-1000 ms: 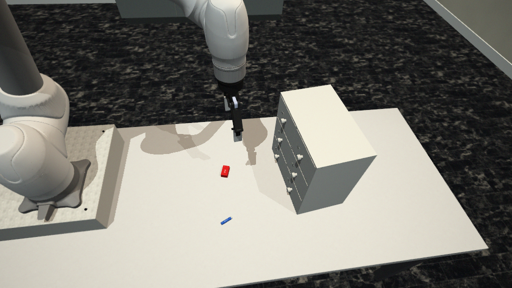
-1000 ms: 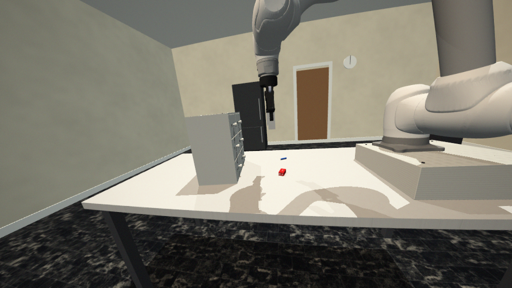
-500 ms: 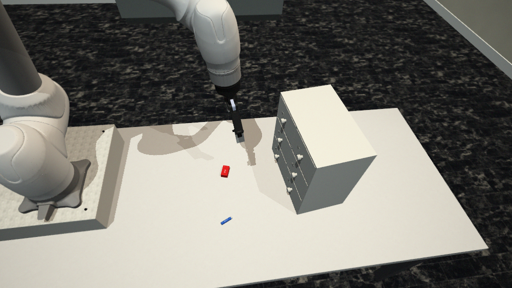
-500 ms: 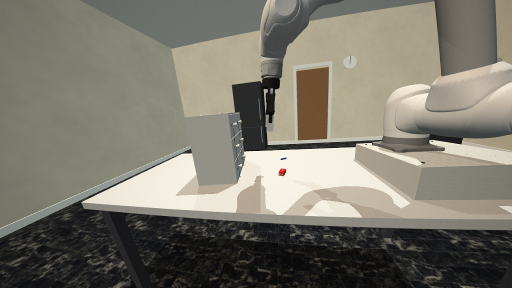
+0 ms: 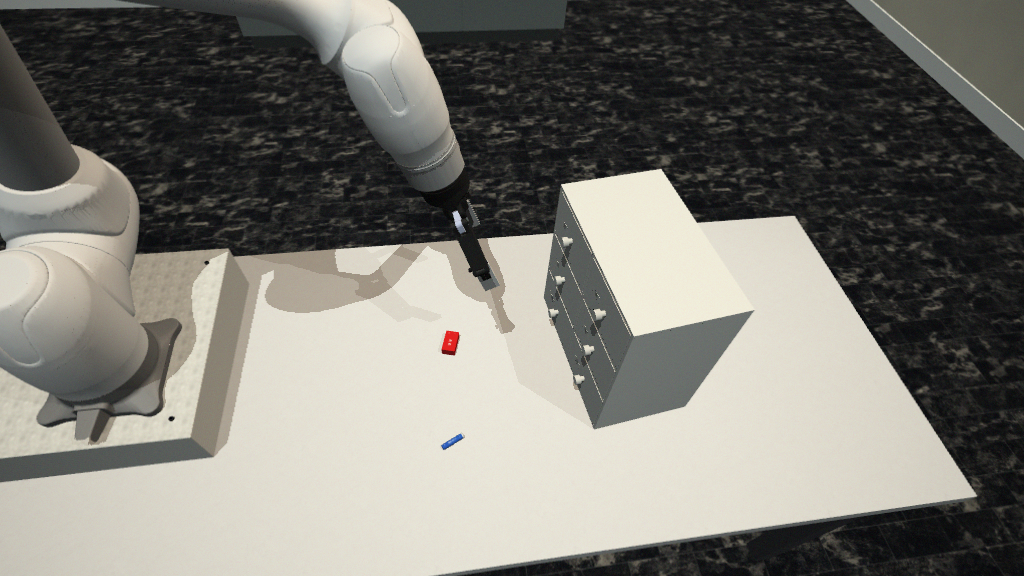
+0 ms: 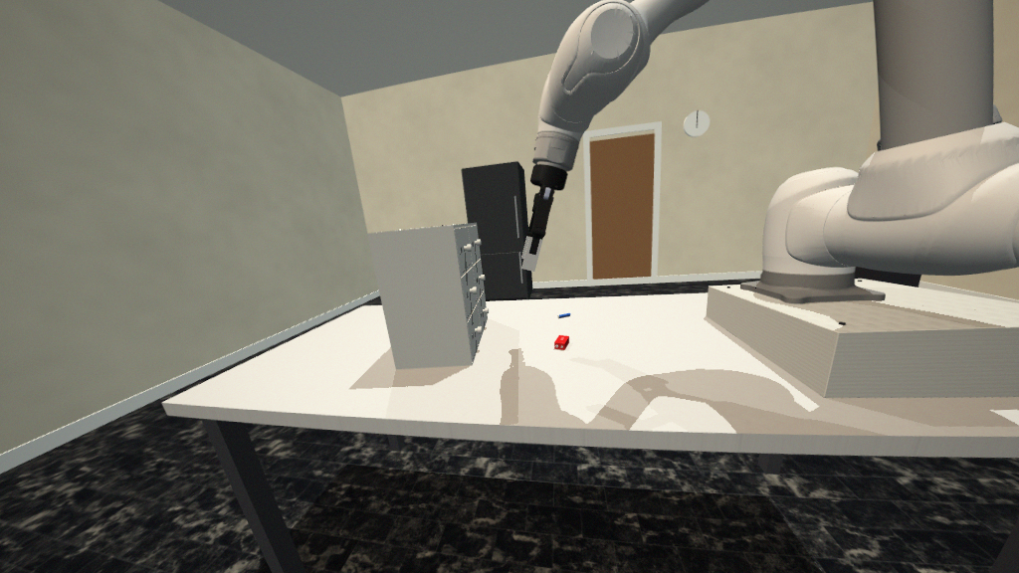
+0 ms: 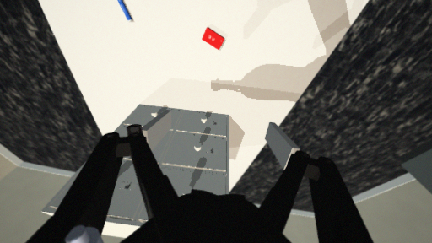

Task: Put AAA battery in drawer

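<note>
The AAA battery, a thin blue cylinder (image 5: 452, 441) (image 6: 564, 315) (image 7: 125, 10), lies on its side on the table, in front of the chest's drawer side. The small grey chest (image 5: 662, 372) (image 6: 427, 298) (image 7: 218, 156) stands upright with a pale top. Its several drawers have white knobs and look pushed in. The drawer letters are too small to read, so drawer B cannot be told. My gripper (image 5: 480, 247) (image 6: 529, 255) (image 7: 218, 124) is wide open and empty. It hangs tilted above the table, in front of the chest's drawer fronts and well away from the blue battery.
A red 9V battery (image 5: 449, 342) (image 6: 561, 342) (image 7: 213, 38) lies on the table (image 5: 343, 501) (image 6: 285, 388) between the robot base and the chest. The base's raised block (image 5: 204, 401) (image 6: 925, 366) stands at the other end. The table's edge runs close beside the chest.
</note>
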`<state>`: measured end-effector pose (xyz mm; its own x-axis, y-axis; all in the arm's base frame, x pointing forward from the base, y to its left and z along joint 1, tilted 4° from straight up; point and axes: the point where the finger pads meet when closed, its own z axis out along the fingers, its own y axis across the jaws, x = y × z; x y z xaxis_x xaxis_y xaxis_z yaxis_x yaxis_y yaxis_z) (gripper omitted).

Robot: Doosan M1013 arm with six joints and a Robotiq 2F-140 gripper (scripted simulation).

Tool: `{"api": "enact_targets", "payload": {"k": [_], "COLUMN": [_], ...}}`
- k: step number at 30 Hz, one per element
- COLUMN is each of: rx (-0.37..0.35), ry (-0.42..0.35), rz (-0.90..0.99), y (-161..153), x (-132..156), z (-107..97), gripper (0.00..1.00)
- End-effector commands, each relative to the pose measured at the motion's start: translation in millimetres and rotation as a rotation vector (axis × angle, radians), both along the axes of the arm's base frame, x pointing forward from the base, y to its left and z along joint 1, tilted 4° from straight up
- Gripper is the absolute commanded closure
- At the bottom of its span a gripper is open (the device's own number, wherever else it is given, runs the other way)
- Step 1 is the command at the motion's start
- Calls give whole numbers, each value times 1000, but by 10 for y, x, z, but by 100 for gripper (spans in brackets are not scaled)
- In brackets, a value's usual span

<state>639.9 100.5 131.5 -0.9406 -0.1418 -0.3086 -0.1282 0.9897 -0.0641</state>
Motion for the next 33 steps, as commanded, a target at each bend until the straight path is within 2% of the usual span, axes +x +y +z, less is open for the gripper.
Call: {"api": "enact_targets", "payload": {"k": [1, 4, 13, 19, 33], "rx": [11, 15, 40, 40, 35], "ry": [-97, -120, -316, -353, -384], "rz": [5, 7, 20, 19, 16], "y": [3, 4, 15, 1, -29], "x": [83, 101, 268, 305, 334], "z": [-84, -102, -264, -289, -311], "gripper": [0, 0, 0, 0, 0]}}
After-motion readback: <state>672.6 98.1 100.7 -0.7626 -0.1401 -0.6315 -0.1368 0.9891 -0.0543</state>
